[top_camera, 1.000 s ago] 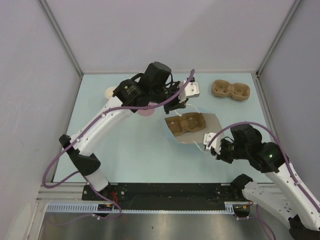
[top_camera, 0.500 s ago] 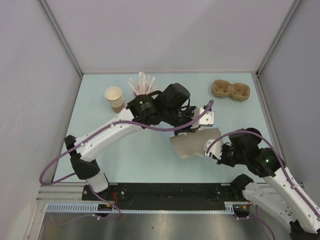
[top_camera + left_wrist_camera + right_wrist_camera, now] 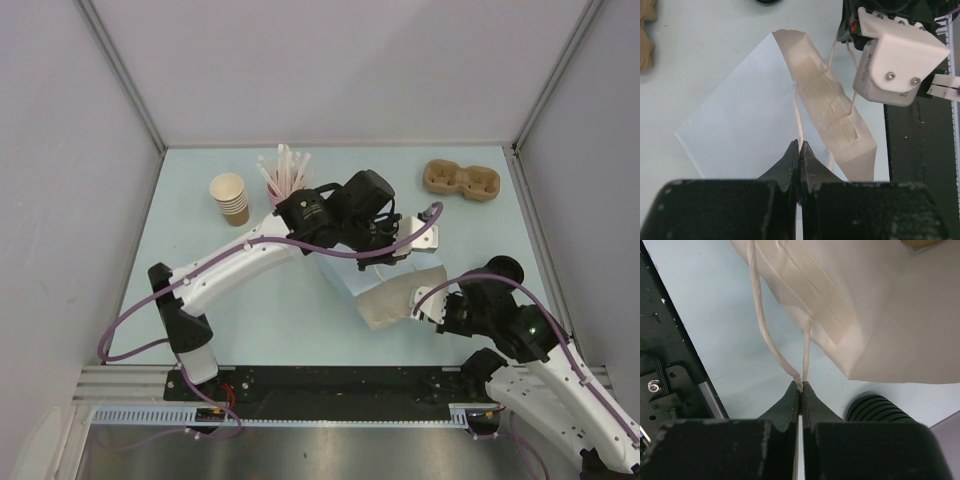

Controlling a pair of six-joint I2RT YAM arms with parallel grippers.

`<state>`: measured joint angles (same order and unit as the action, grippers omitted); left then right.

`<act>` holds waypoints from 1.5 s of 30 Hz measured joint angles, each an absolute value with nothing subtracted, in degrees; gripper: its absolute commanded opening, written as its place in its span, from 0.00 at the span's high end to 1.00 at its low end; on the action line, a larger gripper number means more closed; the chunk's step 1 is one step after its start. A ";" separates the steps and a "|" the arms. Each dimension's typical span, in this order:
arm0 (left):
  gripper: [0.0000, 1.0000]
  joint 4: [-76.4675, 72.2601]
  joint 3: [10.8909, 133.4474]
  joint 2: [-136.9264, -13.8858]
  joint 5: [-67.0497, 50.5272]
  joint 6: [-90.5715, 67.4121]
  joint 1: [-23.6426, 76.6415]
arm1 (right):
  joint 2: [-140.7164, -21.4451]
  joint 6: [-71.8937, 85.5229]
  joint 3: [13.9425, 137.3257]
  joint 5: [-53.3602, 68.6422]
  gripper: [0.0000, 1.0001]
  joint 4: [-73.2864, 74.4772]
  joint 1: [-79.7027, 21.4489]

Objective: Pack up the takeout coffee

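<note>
Jointly, left jaws and right jaws each pinched a string handle (image 3: 799,120) of the paper bag (image 3: 385,300), at 5 o'clock on the worktop (image 3: 290,320). The takeout coffee's position could not be told.

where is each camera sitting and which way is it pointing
Top external: above and behind the bases, looking down on the table; both arms show, meeting at the paper bag.
Left wrist: on the left arm, looking down past the shut left gripper, which pinches one bag handle; the right arm's white housing shows opposite.
Right wrist: on the right arm, looking along the shut right gripper, which pinches the other handle.
Shared: all three views show the bag.
</note>
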<state>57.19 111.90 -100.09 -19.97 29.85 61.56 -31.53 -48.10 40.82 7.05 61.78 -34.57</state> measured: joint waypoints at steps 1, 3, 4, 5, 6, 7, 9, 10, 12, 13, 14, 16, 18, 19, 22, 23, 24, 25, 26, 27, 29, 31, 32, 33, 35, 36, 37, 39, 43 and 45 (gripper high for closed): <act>1.00 56.95 112.09 -100.09 -19.35 29.82 61.58 | -31.40 -48.10 40.82 6.92 1.00 61.76 -34.57; 1.00 56.29 112.49 -100.07 -17.78 29.80 61.60 | -31.11 -48.07 40.82 6.79 1.00 61.60 -34.57; 1.00 56.05 112.77 -100.07 -16.67 29.78 61.58 | -31.05 -48.07 40.97 6.76 1.00 61.52 -34.57; 1.00 55.79 113.08 -100.05 -15.57 29.74 61.54 | -31.07 -48.03 41.30 6.72 1.00 61.49 -34.57; 1.00 55.68 113.65 -100.05 -14.61 29.54 61.30 | -31.27 -47.77 42.11 6.70 1.00 61.56 -34.57; 1.00 55.35 114.41 -100.05 -13.56 29.45 60.88 | -31.59 -47.33 43.48 6.74 1.00 61.52 -34.57; 1.00 54.87 116.22 -99.94 -12.12 29.04 59.79 | -32.88 -46.15 47.97 6.85 1.00 61.14 -34.68; 1.00 54.35 117.14 -99.83 -11.62 28.73 58.92 | -33.71 -45.47 50.65 6.90 1.00 60.25 -34.72; 1.00 53.01 118.08 -99.26 -10.70 28.14 56.51 | -35.38 -43.97 56.25 6.87 1.00 57.63 -34.72; 1.00 52.42 118.10 -98.85 -10.41 27.83 55.22 | -36.18 -42.94 58.85 6.85 1.00 55.61 -34.72; 1.00 51.92 118.08 -98.48 -10.11 27.42 53.93 | -36.91 -41.82 61.30 6.87 1.00 53.82 -34.72; 1.00 50.35 116.81 -97.71 -9.17 26.96 51.83 | -38.22 -39.75 64.93 7.16 1.00 50.54 -34.72; 1.00 49.39 114.10 -96.84 -8.71 26.92 50.78 | -39.57 -37.32 67.77 8.45 1.00 47.77 -34.72; 1.00 48.97 112.38 -96.49 -8.67 26.92 50.76 | -40.32 -36.18 68.97 9.17 1.00 46.87 -34.72; 1.00 48.03 107.74 -96.27 -8.64 26.92 51.29 | -42.63 -32.95 71.85 10.90 1.00 44.69 -34.70; 1.00 47.81 106.17 -96.27 -8.56 26.94 51.37 | -43.44 -32.08 72.53 11.05 1.00 43.79 -34.68; 1.00 47.72 104.81 -96.27 -8.40 26.94 51.37 | -44.14 -31.40 72.99 11.03 1.00 42.96 -34.65; 1.00 47.70 103.66 -96.27 -8.12 26.92 51.42 | -44.97 -30.79 73.38 11.03 1.00 42.17 -34.65; 1.00 47.68 103.07 -96.27 -8.03 26.92 51.42 | -45.65 -30.48 73.56 11.00 1.00 41.65 -34.65; 1.00 47.72 102.69 -96.27 -7.90 26.92 51.42 | -46.63 -30.37 73.71 10.92 1.00 41.41 -34.65; 1.00 47.57 102.61 -96.25 -7.81 26.81 51.42 | -48.03 -29.95 73.71 10.31 1.00 41.23 -34.65; 1.00 47.18 102.61 -96.09 -7.68 26.57 51.42 | -48.84 -29.23 73.65 9.93 1.00 40.47 -34.28; 1.00 47.07 102.61 -95.98 -7.64 26.46 51.42 | -48.93 -29.06 73.63 10.20 1.00 40.29 -34.11; 1.00 46.87 102.61 -95.90 -7.62 26.35 51.42 | -48.80 -29.04 73.73 11.05 1.00 40.36 -33.76; 1.00 46.48 102.61 -95.70 -7.44 25.96 51.42 | -48.38 -28.91 74.00 11.73 1.00 40.49 -33.69; 1.00 46.33 102.61 -95.66 -7.35 25.87 51.42 | -48.14 -28.77 74.04 11.60 1.00 40.40 -33.67; 1.00 46.09 102.61 -95.57 -7.18 25.69 51.42 | -47.77 -28.42 74.02 11.44 1.00 40.18 -33.58; 1.00 45.54 102.61 -95.46 -6.66 25.43 51.42 | -47.05 -27.77 74.04 11.29 1.00 39.94 -33.12; 1.00 45.10 102.67 -95.11 -5.91 25.26 51.42 | -46.72 -27.20 74.32 13.32 1.00 40.56 -32.77; 1.00 45.10 102.89 -95.04 -5.30 25.02 51.42 | -47.51 -27.24 74.72 13.54 1.00 41.10 -32.88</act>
